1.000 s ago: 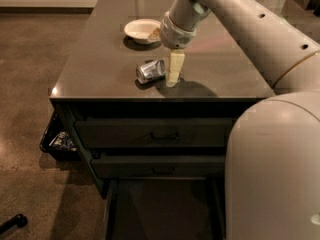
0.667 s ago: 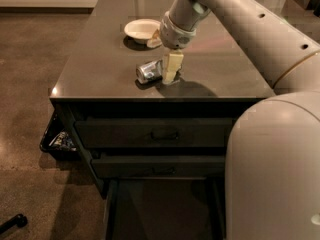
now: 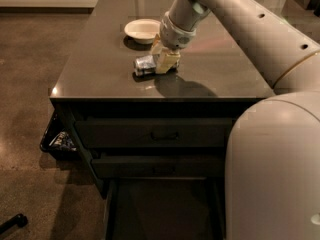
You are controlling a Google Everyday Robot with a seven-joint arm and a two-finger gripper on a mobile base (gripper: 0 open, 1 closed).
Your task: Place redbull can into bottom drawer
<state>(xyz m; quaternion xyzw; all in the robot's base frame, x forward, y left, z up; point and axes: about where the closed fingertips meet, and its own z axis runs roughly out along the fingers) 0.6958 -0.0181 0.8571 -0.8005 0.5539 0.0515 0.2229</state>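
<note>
Break room or kitchenette, by the look of it — a dark, glossy counter [image 3: 100, 79] tops a stack of wide metal drawers [image 3: 165, 134], with the bottom drawer [image 3: 160, 209] pulled open. A white bowl [image 3: 142, 30] stands on the counter, and a narrower side drawer [image 3: 60, 140] holds snack packets. The floor [image 3: 30, 84] is polished concrete. My gripper [image 3: 165, 61] sits low over the counter — right at the redbull can [image 3: 145, 65].

Arm [image 3: 250, 21] runs above and right of the hand [image 3: 163, 61], rising from the body shell [image 3: 272, 169] at lower right. Grey wrist [image 3: 184, 13] bends steeply down. Hand points downward, low at the table [image 3: 100, 79].
</note>
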